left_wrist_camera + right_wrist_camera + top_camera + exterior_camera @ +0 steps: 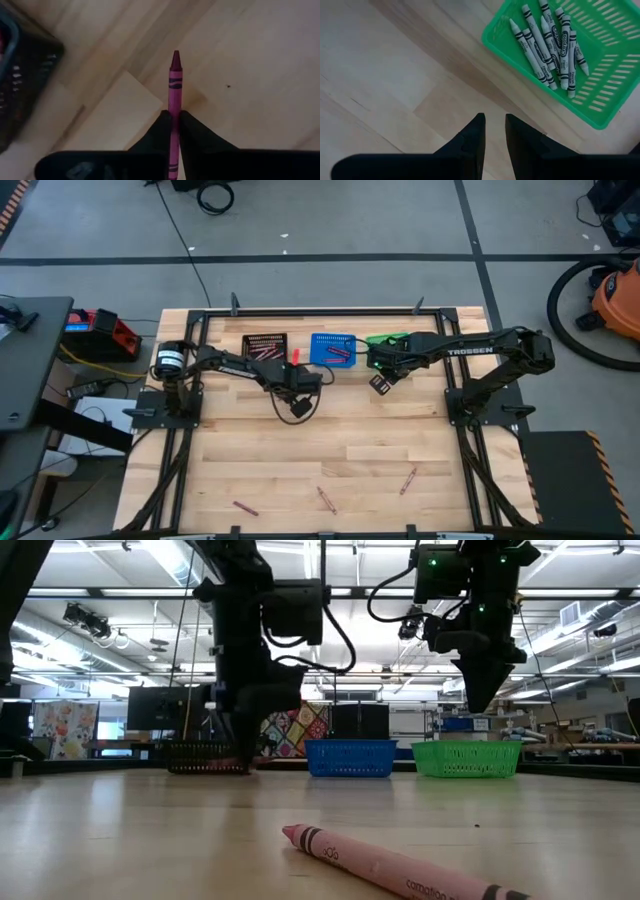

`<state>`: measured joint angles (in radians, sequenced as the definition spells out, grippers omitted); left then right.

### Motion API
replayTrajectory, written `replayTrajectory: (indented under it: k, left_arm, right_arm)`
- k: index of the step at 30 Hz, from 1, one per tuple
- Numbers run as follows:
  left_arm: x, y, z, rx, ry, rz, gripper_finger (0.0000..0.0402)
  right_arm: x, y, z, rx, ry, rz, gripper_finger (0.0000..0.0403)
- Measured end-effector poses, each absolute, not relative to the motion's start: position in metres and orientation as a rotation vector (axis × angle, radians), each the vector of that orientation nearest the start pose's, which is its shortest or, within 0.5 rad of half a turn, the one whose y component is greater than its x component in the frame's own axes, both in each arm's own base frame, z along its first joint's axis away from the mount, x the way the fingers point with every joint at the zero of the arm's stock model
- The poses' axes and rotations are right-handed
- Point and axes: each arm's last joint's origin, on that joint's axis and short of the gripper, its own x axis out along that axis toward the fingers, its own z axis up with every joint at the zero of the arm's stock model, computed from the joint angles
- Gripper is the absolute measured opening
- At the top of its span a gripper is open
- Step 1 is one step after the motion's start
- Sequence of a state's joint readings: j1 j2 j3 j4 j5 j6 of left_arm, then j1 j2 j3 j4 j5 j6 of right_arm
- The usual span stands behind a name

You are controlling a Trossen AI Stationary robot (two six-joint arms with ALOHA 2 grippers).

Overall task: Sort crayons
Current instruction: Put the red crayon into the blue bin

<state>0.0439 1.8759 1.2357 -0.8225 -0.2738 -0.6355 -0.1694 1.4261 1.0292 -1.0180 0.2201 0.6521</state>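
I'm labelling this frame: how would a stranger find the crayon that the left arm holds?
Start at the black basket on the table's far edge. Between it and the blue basket hangs the left gripper, shut on a magenta crayon. Every other loose crayon lies along the near edge.

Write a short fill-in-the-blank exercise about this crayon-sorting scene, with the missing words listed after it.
1. The left gripper holds a ____ crayon.
2. The pale grey crayons lie in the ____ basket.
3. The right gripper holds ____.
4. The middle basket of the row is ____.

Missing words: magenta; green; nothing; blue
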Motion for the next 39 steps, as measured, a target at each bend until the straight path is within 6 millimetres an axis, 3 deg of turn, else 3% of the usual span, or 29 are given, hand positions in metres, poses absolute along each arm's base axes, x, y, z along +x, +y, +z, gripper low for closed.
replayTrajectory:
  k: [12, 19, 30, 39]
  left_arm:
    - [0.367, 0.033, 0.200, -0.170, 1.206, 0.579, 0.0021]
    - [0.378, 0.058, 0.222, -0.065, 1.147, 0.516, 0.0021]
    - [0.371, 0.107, 0.225, -0.021, 1.175, 0.321, 0.0021]
    - [0.378, 0.124, 0.231, 0.057, 1.049, 0.205, 0.0021]
  right_arm:
    - [0.242, -0.048, 0.231, 0.493, 1.258, -0.772, 0.0082]
    - [0.242, -0.047, 0.231, 0.492, 1.257, -0.770, 0.0082]
    - [0.244, -0.033, 0.230, 0.502, 1.253, -0.751, 0.0082]
    - [0.245, -0.013, 0.230, 0.522, 1.247, -0.742, 0.0082]
